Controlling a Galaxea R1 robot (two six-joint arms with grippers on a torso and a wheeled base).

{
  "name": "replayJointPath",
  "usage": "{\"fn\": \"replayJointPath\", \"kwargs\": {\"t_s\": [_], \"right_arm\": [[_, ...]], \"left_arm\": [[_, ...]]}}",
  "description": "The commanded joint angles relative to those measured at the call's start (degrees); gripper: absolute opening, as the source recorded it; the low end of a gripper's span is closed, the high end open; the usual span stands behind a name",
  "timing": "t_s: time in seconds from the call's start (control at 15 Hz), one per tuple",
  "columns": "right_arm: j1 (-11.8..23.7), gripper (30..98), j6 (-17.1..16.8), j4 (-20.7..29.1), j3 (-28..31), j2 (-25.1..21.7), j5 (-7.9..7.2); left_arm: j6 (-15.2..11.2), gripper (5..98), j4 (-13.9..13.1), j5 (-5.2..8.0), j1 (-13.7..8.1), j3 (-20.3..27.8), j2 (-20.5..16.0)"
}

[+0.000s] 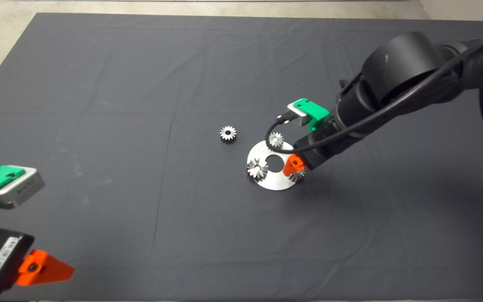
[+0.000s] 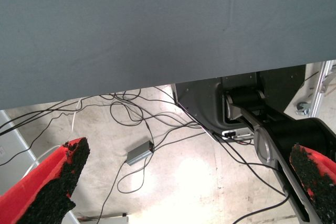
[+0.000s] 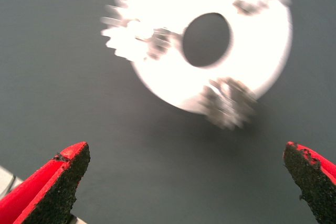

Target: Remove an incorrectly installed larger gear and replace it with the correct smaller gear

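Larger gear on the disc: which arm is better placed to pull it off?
Right. The right claw hovers open over the disc, close to the larger gear. The left claw sits open at the mat's near-left edge, far from it.

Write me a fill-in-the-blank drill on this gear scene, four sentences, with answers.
1. The round metal plate carries ___ gears.
2. The right gripper hovers over the plate with its fingers ___.
3. One small spur gear lies off the plate, on the dark ___.
4. The left gripper waits at the head view's lower ___ edge.

Answers: three; open; mat; left
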Motion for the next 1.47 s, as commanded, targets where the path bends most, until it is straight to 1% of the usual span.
{"fn": "replayJointPath", "kwargs": {"t_s": [0.0,0.27,0.6,0.8,1.0,1.13,1.27,1.4], "right_arm": [[-1.2,97.7,-2.5,-3.5,-3.0,3.0,0.22],[-5.2,97.7,-2.6,-10.2,-4.0,7.4,-0.02],[-7.3,97.7,-2.5,-15.8,-4.6,8.5,0.07],[-8.7,97.7,-2.7,-19.6,-5.1,9.6,-0.46],[-9.5,97.7,-2.6,-20.6,-5.4,9.5,-0.54],[-10.4,97.7,-2.6,-21.0,-7.0,9.5,-0.42],[-10.6,97.7,-2.5,-22.9,-7.3,9.5,-0.46],[-10.8,97.7,-2.5,-23.6,-7.3,9.5,-0.46]], "left_arm": [[0.3,98.3,0.2,0.96,-0.1,0.6,-0.2],[0.3,98.3,0.2,0.96,0.0,0.6,-0.2],[0.4,98.3,0.2,0.96,0.0,0.6,-0.1],[0.3,98.3,0.3,0.96,0.0,0.6,-0.1],[0.3,98.3,0.3,0.96,0.0,0.6,-0.3],[0.3,98.3,0.3,0.96,0.0,0.6,-0.4],[0.3,98.3,0.3,0.96,0.0,0.7,-0.4],[0.3,98.3,0.3,0.96,0.0,1.1,-0.5]]}}
